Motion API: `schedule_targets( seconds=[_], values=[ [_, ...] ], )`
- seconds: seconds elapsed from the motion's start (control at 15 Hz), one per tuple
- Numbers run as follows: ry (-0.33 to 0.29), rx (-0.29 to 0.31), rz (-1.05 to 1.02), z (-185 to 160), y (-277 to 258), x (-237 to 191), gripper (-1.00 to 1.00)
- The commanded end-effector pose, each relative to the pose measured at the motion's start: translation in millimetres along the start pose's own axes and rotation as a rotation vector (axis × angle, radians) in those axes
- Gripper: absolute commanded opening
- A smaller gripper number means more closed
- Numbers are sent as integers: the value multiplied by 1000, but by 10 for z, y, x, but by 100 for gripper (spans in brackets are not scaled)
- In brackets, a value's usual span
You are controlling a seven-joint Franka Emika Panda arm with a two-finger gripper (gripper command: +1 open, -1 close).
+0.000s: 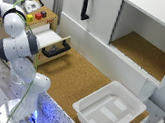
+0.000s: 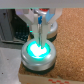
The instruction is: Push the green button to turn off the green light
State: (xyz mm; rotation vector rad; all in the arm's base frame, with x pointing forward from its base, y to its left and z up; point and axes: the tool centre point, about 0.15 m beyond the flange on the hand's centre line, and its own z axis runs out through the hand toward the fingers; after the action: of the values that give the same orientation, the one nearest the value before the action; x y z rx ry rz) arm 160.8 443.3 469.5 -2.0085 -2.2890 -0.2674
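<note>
Hovering over the glowing green button [image 2: 38, 49], the pincer [image 2: 40, 36] stood nearly closed and empty; the rigid cap looked to need only a firm central press.

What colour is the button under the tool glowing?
Green button, lit; wrist view shows it best.

Green button [image 2: 38, 50] glossy plastic; countertop [image 1: 75, 78] rough cork.

the big white robot arm [image 1: 19, 46] with round grey joints stands up tall from its base and bends over at the top. its wrist points straight down. the small gripper [image 2: 40, 31] has its two thin fingers [image 2: 42, 33] squeezed close together, tips pointing down.
</note>
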Motion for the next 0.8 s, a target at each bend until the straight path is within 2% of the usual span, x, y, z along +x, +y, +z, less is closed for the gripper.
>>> schedule_targets(
  seconds=[0.0, 0.13, 0.2, 0.27, 0.4, 0.53, 0.6, 0.73],
  values=[
    [51, 56, -19, 329, -102, -62, -100],
    [24, 92, -30, 546, -135, -81, -100],
    [37, 67, -24, 445, -135, -55, -100],
    [40, 14, -29, 194, -122, -7, -100],
    [61, -104, -52, -556, -109, 118, -100],
    [38, -133, -88, -1012, -106, 217, -100],
    [8, -167, -104, -1159, -89, 254, 100],
    [-5, -167, -96, -1114, -41, 230, 100]
  ],
)
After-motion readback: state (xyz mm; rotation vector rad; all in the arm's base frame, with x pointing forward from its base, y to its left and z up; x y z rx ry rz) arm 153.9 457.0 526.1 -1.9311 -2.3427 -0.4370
